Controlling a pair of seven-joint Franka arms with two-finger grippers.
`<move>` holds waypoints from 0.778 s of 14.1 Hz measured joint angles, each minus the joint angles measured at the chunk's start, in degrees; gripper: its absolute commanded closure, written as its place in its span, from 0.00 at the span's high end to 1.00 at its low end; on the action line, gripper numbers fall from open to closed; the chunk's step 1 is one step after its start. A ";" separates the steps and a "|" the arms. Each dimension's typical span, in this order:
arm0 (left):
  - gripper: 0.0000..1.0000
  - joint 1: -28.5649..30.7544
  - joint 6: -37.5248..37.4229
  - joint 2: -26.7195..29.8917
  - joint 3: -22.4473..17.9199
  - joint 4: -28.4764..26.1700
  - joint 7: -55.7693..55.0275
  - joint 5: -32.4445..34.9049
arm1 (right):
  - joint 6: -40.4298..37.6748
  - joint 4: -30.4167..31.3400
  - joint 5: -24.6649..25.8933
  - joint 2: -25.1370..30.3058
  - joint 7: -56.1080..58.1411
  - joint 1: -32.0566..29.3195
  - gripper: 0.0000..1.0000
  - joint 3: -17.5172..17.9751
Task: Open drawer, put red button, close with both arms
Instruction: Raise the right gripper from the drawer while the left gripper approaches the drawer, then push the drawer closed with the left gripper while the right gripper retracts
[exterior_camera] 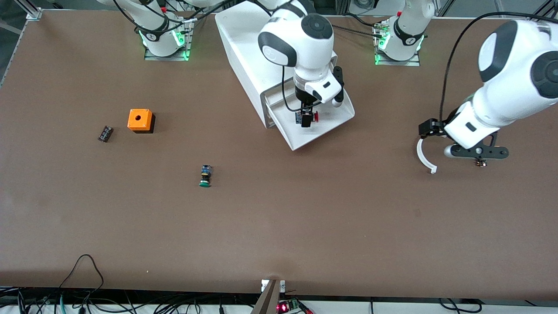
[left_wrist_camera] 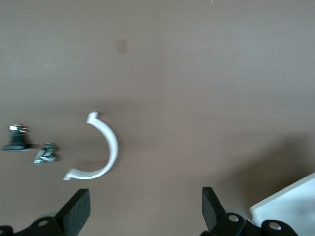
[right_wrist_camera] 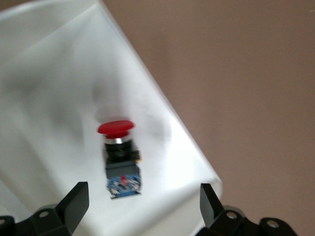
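The red button [right_wrist_camera: 116,129] lies on its side on the floor of the open white drawer [exterior_camera: 324,138], red cap toward the left arm's end; it also shows in the front view [exterior_camera: 314,115]. My right gripper [exterior_camera: 307,118] hangs high above it, open and holding nothing, its fingertips [right_wrist_camera: 78,199] well above the button. My left gripper [exterior_camera: 429,130] is open and empty, high over the table toward the left arm's end, beside the drawer; a corner of the drawer [left_wrist_camera: 290,201] shows in its wrist view.
The white cabinet [exterior_camera: 244,52] that holds the drawer stands between the arm bases. A white curved piece [exterior_camera: 423,158] and small metal parts [exterior_camera: 481,163] lie below the left gripper. A green-capped button [exterior_camera: 205,176], an orange box [exterior_camera: 140,120] and a small black part [exterior_camera: 105,133] lie toward the right arm's end.
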State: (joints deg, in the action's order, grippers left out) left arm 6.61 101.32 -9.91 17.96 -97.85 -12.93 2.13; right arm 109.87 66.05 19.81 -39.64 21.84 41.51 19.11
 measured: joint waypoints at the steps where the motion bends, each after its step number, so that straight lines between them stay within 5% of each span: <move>1: 1.00 -2.03 2.42 -1.62 0.09 -0.23 -3.85 -0.15 | -0.07 -1.18 0.00 1.61 -0.70 -1.55 1.00 -0.22; 6: 1.00 -11.28 23.13 -13.05 0.23 -5.07 -21.39 -0.14 | -0.24 -3.56 -0.02 8.17 -1.92 -13.51 1.00 -0.81; 11: 1.00 -17.17 37.66 -15.31 0.35 -14.34 -33.45 -0.13 | -0.79 -2.88 -2.68 9.44 -25.82 -21.87 1.00 -3.31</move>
State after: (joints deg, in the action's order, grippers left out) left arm -10.56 138.98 -25.22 18.32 -112.19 -46.38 2.00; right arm 109.08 63.17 17.13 -30.21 -3.98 19.64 15.80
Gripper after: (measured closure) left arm 0.000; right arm 0.000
